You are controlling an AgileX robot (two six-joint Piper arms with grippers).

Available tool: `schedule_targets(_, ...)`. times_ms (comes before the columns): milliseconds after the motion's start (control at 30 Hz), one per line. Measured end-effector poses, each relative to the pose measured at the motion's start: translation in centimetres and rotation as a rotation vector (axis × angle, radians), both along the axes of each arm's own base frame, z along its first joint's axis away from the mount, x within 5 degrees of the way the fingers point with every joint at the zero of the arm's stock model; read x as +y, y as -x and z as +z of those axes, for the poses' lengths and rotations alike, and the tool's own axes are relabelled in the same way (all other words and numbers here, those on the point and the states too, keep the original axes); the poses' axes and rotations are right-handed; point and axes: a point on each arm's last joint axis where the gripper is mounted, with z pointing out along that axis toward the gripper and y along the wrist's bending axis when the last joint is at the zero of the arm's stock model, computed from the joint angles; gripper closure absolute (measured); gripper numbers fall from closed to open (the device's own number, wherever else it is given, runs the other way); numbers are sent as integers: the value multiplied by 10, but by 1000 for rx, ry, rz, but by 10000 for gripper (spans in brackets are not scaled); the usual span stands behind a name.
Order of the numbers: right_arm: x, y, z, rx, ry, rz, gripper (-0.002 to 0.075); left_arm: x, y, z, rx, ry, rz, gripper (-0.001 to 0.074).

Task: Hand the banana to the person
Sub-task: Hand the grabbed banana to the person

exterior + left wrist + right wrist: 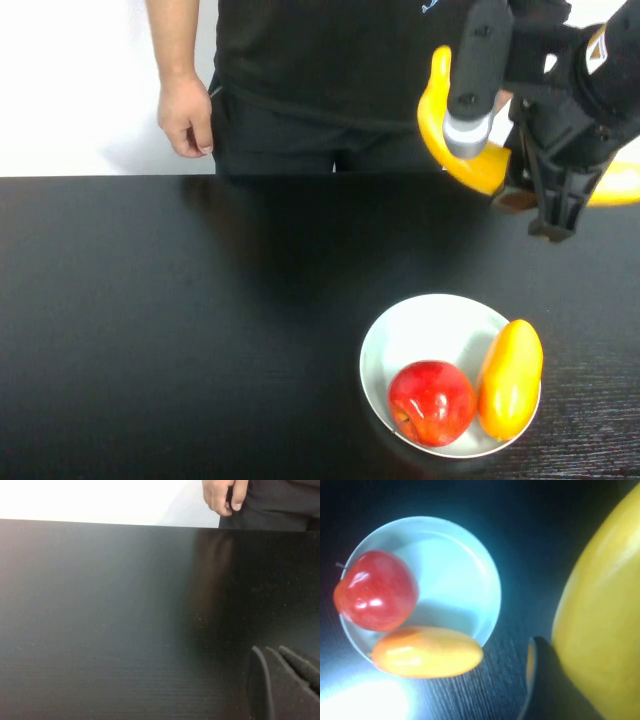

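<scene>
My right gripper is shut on the banana, a long curved yellow fruit, and holds it high above the table's far right, in front of the person in the black shirt. The banana's stem end curves up to the left; its other end sticks out to the right. It fills the right wrist view's side against a dark finger. The person's hand hangs at the far left and shows in the left wrist view. My left gripper sits low over the table, out of the high view.
A white bowl at the front right holds a red apple and a plump yellow-orange fruit; both show in the right wrist view, apple and fruit. The black table stretches left.
</scene>
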Motion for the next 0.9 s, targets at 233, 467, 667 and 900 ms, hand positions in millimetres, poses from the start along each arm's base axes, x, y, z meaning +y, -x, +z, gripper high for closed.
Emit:
schedule_targets(233, -1, 0, 10, -21, -8, -6, 458, 0, 0, 0, 0, 0, 0, 738)
schedule_targets(467, -1, 1, 10, -17, -6, -6, 458, 0, 0, 0, 0, 0, 0, 739)
schedule_targets(667, 2, 2, 12, -38, 22, 58, 458, 0, 0, 0, 0, 0, 0, 739)
schedule_targets(900, 38, -14, 14, -89, 68, 243, 458, 0, 0, 0, 0, 0, 0, 738)
